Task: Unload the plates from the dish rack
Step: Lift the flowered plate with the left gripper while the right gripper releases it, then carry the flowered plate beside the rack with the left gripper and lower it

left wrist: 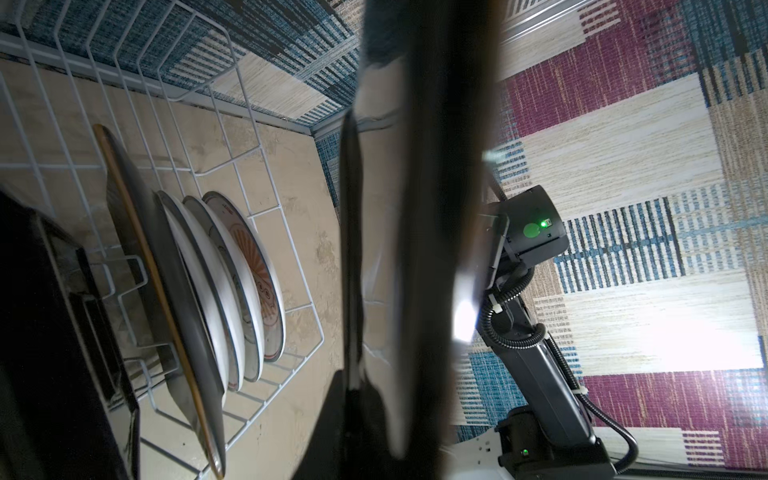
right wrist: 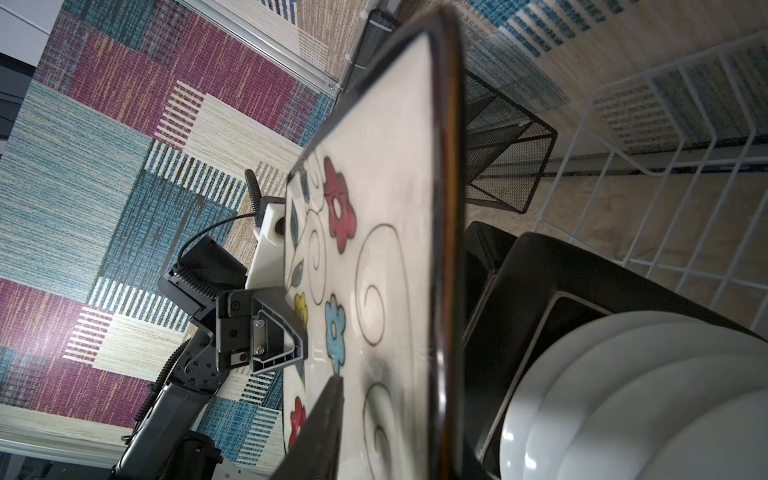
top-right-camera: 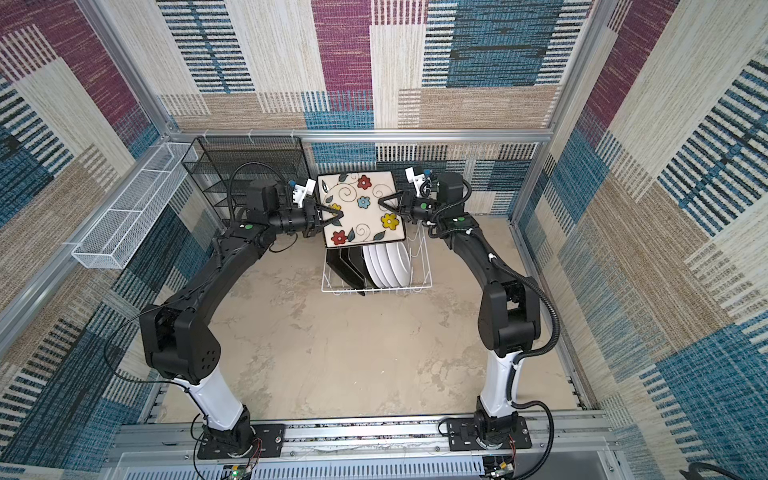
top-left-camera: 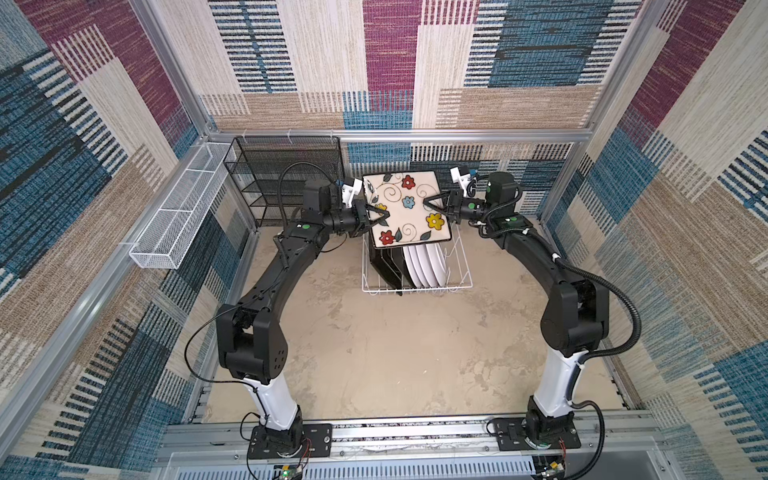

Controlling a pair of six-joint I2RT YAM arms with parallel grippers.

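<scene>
**Position of the work.** The square plate (top-left-camera: 409, 208) is hanging face up and roughly level above the rear half of the dish rack (top-left-camera: 415, 289), clear of the wires. The left gripper (top-left-camera: 384, 216) is pinching the plate's left edge, jaws pressed together above and below it. The right gripper (top-left-camera: 428, 203) is reaching in over the opposite edge. Whether its jaws are pressing the plate or standing off it cannot be told.

**Governing relation.** The plate is spanning the gap between the two grippers, with each arm reaching inward from its own side. The left arm is judged to be the carrier. The bare tabletop is lying on the near side of the rack, towards the arm bases, but the next move is likely the left arm carrying the plate off to the left.

**Still loaded.** The round plates (top-left-camera: 424, 266) and the black-backed plates (top-left-camera: 386, 266) are standing on edge in the rack.

**View differences.** Both top views are showing only the upper jaw of each gripper. The left wrist view is showing the held plate edge-on as a dark band, plus an orange sunburst face on a round plate (left wrist: 266, 282). The right wrist view is showing its upper finger (right wrist: 328, 419) lying over the floral face, with the lower one hidden.
</scene>
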